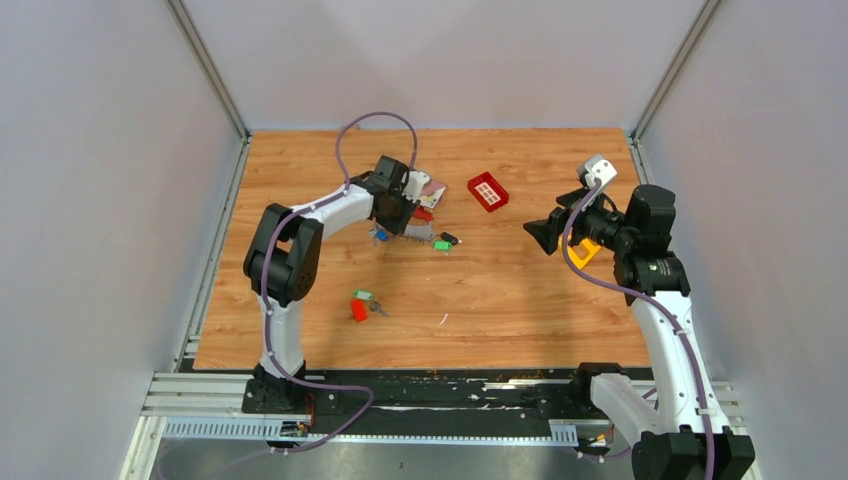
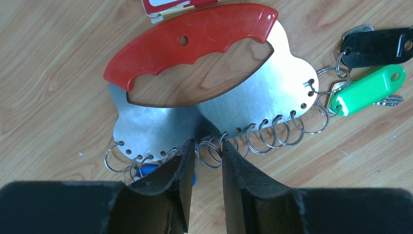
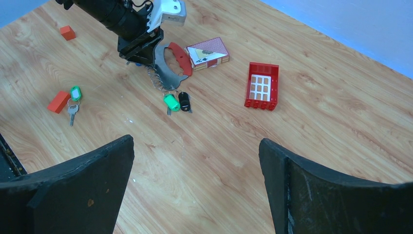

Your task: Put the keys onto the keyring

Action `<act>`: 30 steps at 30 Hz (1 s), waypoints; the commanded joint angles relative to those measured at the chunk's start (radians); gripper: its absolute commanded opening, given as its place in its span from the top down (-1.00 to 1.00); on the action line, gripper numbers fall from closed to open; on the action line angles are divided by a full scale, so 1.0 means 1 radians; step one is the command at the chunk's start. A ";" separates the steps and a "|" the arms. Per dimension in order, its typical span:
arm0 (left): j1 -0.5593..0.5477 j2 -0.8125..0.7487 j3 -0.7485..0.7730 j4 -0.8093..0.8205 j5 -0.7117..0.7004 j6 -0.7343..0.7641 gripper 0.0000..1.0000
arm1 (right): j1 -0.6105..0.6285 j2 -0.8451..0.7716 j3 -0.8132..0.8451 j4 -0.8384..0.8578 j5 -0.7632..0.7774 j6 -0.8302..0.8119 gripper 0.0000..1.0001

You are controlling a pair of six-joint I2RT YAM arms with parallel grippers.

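The keyring (image 2: 243, 105) is a flat steel plate with a red arc handle (image 2: 195, 41) and several wire rings along its lower edge. It lies on the wood. A green-tagged key (image 2: 367, 90) and a black-tagged key (image 2: 377, 46) hang from rings at its right end, and a blue tag (image 2: 146, 170) peeks out under my left finger. My left gripper (image 2: 208, 144) stands over that lower edge, jaws narrowed to a small gap with a ring (image 2: 212, 153) between the tips. Another green-tagged key (image 3: 75, 93) lies loose, away from the plate. My right gripper (image 3: 195, 141) hovers wide open over bare wood.
A red block (image 3: 58, 101) touches the loose key, and a small orange cube (image 3: 67, 32) sits further off. A card box (image 3: 209, 52) lies against the keyring's handle. A red gridded tray (image 3: 263, 86) and a yellow triangle frame (image 1: 583, 250) are to the right.
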 commanded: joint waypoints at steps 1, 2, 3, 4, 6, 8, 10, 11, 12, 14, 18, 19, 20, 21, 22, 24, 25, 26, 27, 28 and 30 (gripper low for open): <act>-0.003 0.010 0.005 -0.015 0.003 0.010 0.31 | 0.002 -0.008 -0.007 0.038 -0.028 -0.008 -1.00; -0.003 0.013 0.002 -0.014 0.003 0.011 0.32 | 0.003 -0.009 -0.007 0.036 -0.028 -0.008 -1.00; -0.004 0.015 0.001 -0.014 0.002 0.012 0.32 | 0.002 -0.009 -0.007 0.036 -0.029 -0.008 -1.00; -0.004 0.017 -0.001 -0.013 0.003 0.012 0.32 | 0.002 -0.009 -0.007 0.037 -0.029 -0.008 -1.00; -0.004 0.019 0.000 -0.015 0.005 0.014 0.35 | 0.003 -0.009 -0.007 0.037 -0.029 -0.009 -1.00; -0.005 0.017 -0.001 -0.020 0.009 0.017 0.40 | 0.002 -0.009 -0.008 0.036 -0.029 -0.009 -1.00; -0.005 0.009 -0.007 -0.022 0.010 0.024 0.45 | 0.003 -0.008 -0.008 0.037 -0.029 -0.010 -1.00; -0.004 0.003 -0.013 -0.020 0.008 0.026 0.48 | 0.002 -0.008 -0.009 0.038 -0.030 -0.009 -1.00; -0.004 -0.002 -0.018 -0.015 0.006 0.031 0.51 | 0.002 -0.007 -0.010 0.036 -0.032 -0.009 -1.00; -0.004 -0.011 -0.023 -0.015 0.000 0.034 0.59 | 0.002 -0.007 -0.010 0.036 -0.035 -0.010 -1.00; -0.004 -0.029 -0.019 -0.022 -0.002 0.047 0.73 | 0.002 -0.008 -0.011 0.037 -0.038 -0.009 -1.00; -0.004 -0.036 -0.018 -0.024 0.000 0.050 0.77 | 0.002 -0.007 -0.011 0.036 -0.037 -0.009 -1.00; -0.004 -0.043 -0.016 -0.030 0.003 0.056 0.80 | 0.003 -0.008 -0.011 0.036 -0.037 -0.009 -1.00; -0.004 -0.051 -0.012 -0.036 0.010 0.063 0.84 | 0.002 -0.008 -0.011 0.037 -0.038 -0.009 -1.00; -0.004 -0.065 -0.011 -0.042 0.018 0.068 0.89 | 0.003 -0.008 -0.011 0.036 -0.039 -0.009 -1.00; -0.004 -0.093 -0.011 -0.051 0.039 0.083 0.99 | 0.003 -0.008 -0.012 0.037 -0.040 -0.009 -1.00; -0.004 -0.109 -0.015 -0.054 0.049 0.089 1.00 | 0.003 -0.008 -0.012 0.038 -0.042 -0.011 -1.00; -0.004 -0.126 -0.019 -0.056 0.058 0.095 1.00 | 0.003 -0.008 -0.011 0.039 -0.042 -0.010 -1.00; -0.004 -0.144 -0.022 -0.059 0.069 0.102 1.00 | 0.003 -0.010 -0.011 0.038 -0.043 -0.008 -1.00; -0.004 -0.163 -0.030 -0.057 0.080 0.109 1.00 | 0.003 -0.009 -0.011 0.038 -0.045 -0.009 -1.00; -0.004 -0.202 -0.042 -0.057 0.106 0.124 1.00 | 0.002 -0.010 -0.011 0.039 -0.045 -0.008 -1.00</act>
